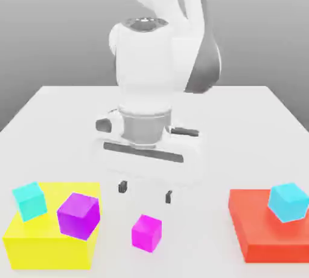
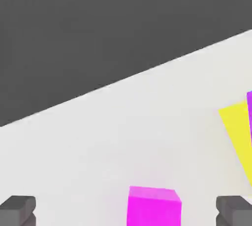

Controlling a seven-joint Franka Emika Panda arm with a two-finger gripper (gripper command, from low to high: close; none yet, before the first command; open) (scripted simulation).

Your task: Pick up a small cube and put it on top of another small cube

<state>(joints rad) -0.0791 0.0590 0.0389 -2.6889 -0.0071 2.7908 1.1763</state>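
The small magenta cube (image 1: 146, 232) rests on the white table (image 1: 60, 113) near its front edge, between the two coloured blocks. My gripper (image 1: 145, 191) hangs just above and a little behind it, open, with nothing between its dark fingers (image 1: 122, 186). In the hand view the magenta cube (image 2: 153, 205) lies between the two spread fingertips (image 2: 17, 210), and my gripper (image 2: 126, 211) is not touching it. The larger cyan cube (image 1: 288, 202) sits tilted on a red block (image 1: 253, 234) at the exterior view's right.
A yellow block (image 1: 48, 246) at the exterior view's left carries a smaller cyan cube (image 1: 29, 200) and a bigger purple cube (image 1: 78, 215). The yellow block (image 2: 236, 131) also shows in the hand view. The arm's white body rises behind the gripper.
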